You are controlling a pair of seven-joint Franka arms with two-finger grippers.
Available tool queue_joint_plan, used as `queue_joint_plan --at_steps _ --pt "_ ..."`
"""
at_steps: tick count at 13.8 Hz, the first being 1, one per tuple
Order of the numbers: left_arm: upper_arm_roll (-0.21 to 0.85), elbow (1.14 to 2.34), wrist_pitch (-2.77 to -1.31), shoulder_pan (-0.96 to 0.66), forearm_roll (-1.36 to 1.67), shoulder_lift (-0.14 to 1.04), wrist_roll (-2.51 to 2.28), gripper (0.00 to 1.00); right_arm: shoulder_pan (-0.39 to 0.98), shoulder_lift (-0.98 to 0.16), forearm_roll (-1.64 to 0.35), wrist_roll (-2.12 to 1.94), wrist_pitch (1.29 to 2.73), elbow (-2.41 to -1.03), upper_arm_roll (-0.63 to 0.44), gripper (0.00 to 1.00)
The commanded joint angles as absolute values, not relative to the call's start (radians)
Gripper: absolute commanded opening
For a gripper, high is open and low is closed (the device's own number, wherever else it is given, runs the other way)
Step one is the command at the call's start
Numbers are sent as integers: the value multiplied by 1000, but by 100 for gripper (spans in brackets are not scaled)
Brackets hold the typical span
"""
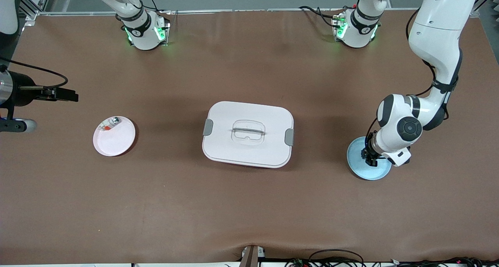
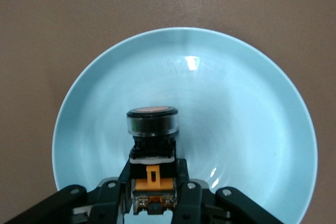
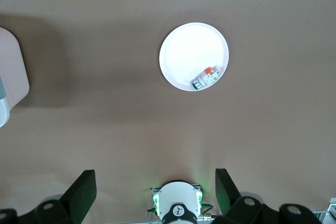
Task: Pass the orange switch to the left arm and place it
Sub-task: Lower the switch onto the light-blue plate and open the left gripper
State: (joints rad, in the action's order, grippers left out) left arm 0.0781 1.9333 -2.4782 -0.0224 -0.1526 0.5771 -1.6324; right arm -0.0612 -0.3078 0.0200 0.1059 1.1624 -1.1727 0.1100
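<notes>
The task stands at the placing step: the switch is gripped at its destination plate, and the hand-over is done.

The right claw (image 1: 64, 94) waits with its fingers spread wide and empty, up in the air by the desk edge at the right arm's end. The pink plate (image 1: 117, 142) lies near it, carrying a small silvery-clear item with red (image 1: 110, 123).

The box (image 1: 248, 134) sits closed at the middle of the desk, between the two plates.

The left claw (image 2: 152, 195) is clamped on the orange switch (image 2: 152, 129) over the blue plate (image 2: 247, 108), near the edge at the left arm's end.

Next move, as judged: open the left claw to release the switch on the blue plate.

In the front view the left wrist hides the switch. Whether the switch rests on the plate cannot be determined.
</notes>
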Motion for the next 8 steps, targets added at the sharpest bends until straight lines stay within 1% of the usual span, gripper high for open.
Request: queue_joint_plan --at_steps 1,2,3,4,5,6,7,8 --pt "87 1939 -2497 -11 -170 578 -1632 0 -89 -210 -14 112 1222 -1304 114 100" --pt "87 1937 -2497 -11 -173 583 -1631 0 -94 -198 -21 112 1236 -1321 114 100" --pt "87 1936 -2497 -11 -173 584 -1622 2 -94 -175 -23 112 1259 -1353 114 100" --pt "87 1936 -2497 -11 -173 584 -1608 10 -94 -143 -25 112 1291 -1399 114 100" --pt "87 1936 -2497 -11 -173 584 -1595 23 -95 -108 -35 112 1328 -1454 114 100" --pt "87 1936 -2497 -11 -175 584 -1588 34 -101 -72 -50 112 1363 -1506 114 100" --pt "87 1936 -2497 -11 -173 581 -1586 56 -109 -48 -57 113 1388 -1544 114 100" --pt "87 1934 -2497 -11 -173 575 -1586 67 -112 -35 -57 112 1402 -1564 114 100"
